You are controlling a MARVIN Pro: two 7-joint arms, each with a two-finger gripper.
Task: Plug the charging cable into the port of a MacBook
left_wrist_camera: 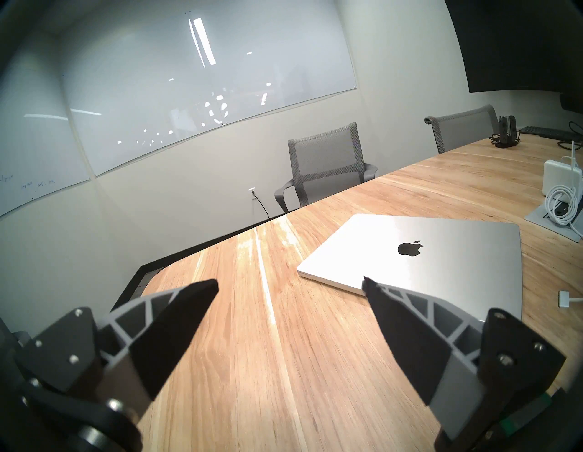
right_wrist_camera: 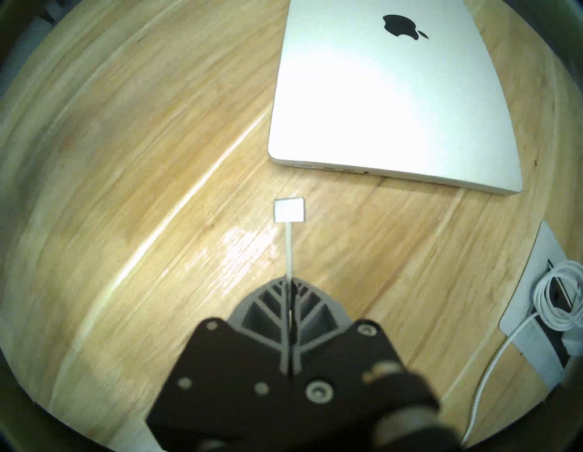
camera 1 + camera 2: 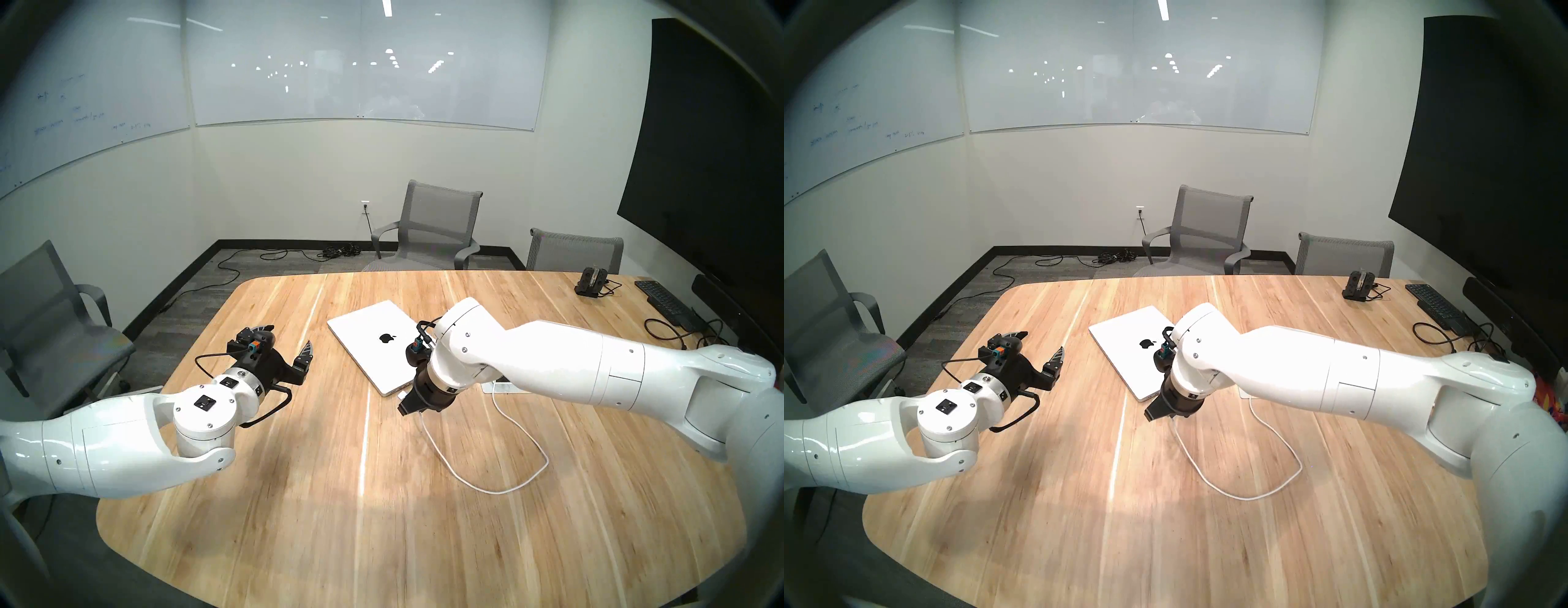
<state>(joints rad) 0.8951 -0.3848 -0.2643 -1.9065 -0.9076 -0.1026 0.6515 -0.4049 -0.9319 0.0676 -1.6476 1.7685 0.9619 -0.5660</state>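
The closed silver MacBook (image 3: 373,339) lies at the table's middle, with its port edge (image 2: 331,167) facing my right gripper. My right gripper (image 2: 289,281) is shut on the charging cable's white cord, a short way behind its flat connector (image 2: 289,210). The connector points at the port edge, a small gap from it, near the leftmost port. Whether it touches the table I cannot tell. The cord (image 3: 500,492) loops over the table behind the right gripper (image 3: 403,407). My left gripper (image 3: 290,335) is open and empty, left of the laptop; the left wrist view (image 1: 290,282) shows it too.
A white power brick (image 1: 561,176) and a coiled white cable (image 2: 558,300) sit on a grey plate right of the laptop. A black keyboard (image 3: 666,301) and a black dock (image 3: 592,280) are at the far right. Grey chairs (image 3: 437,229) stand around the table.
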